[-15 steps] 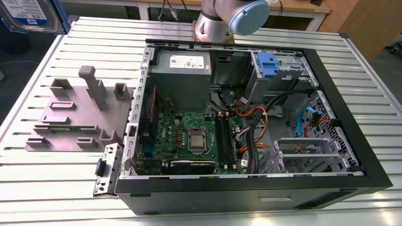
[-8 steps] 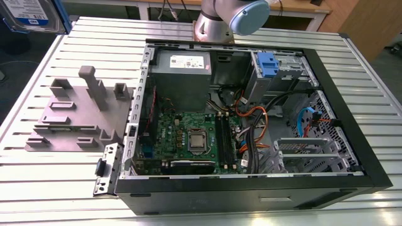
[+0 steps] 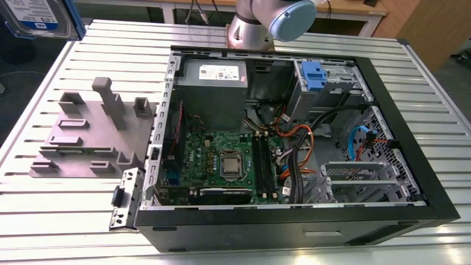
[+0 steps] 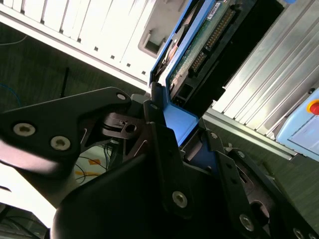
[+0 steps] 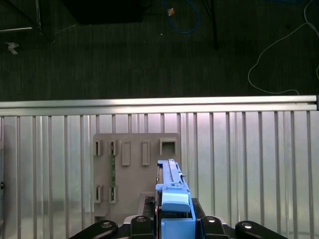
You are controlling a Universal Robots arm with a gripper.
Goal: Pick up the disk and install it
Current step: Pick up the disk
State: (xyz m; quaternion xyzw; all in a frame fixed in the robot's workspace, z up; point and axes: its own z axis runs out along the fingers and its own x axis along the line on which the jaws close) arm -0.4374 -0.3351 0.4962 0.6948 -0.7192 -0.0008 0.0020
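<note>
— The claw point(image 4: 178, 118) is clenched on the disk point(image 4: 202, 45). In the second wrist view its two black fingers point(image 4: 157, 139) pinch the blue bracket point(image 5: 175, 204) from either side, with nothing slack between them.

— And the arm?

— In the exterior view the arm point(image 3: 268, 22) stands at the table's far edge, behind the case, as a silver segment with a pale blue joint cap. The wrist points down. The first wrist view looks straight onto the table slats, with dark floor point(image 5: 149, 50) past the edge.

— So where's the disk, exactly?

— It sits at the exterior view's upper left, by the table's corner and well apart from the case. From the first wrist view it hangs edge-on from the claw, with the grey fixture below it. The second wrist view shows its green underside and connector pins.

— What's laid out around it?

— The biggest thing is the ribbed metal table point(image 3: 66, 221). On it lies the black case point(image 3: 412, 138), on its side with the panel off, so the board and wiring are bare. A grey power supply point(image 3: 213, 99) sits in its far corner, and there's a blue latch point(image 3: 312, 74) in the bay beside that. The fixture point(image 3: 81, 138) stands just beside the case, on the exterior view's left.

— Any writing?

— The disk has a white-and-blue label point(image 3: 30, 12), and the power supply has a white sticker point(image 3: 220, 70). There's print on both, but I can't make out a word.
</note>
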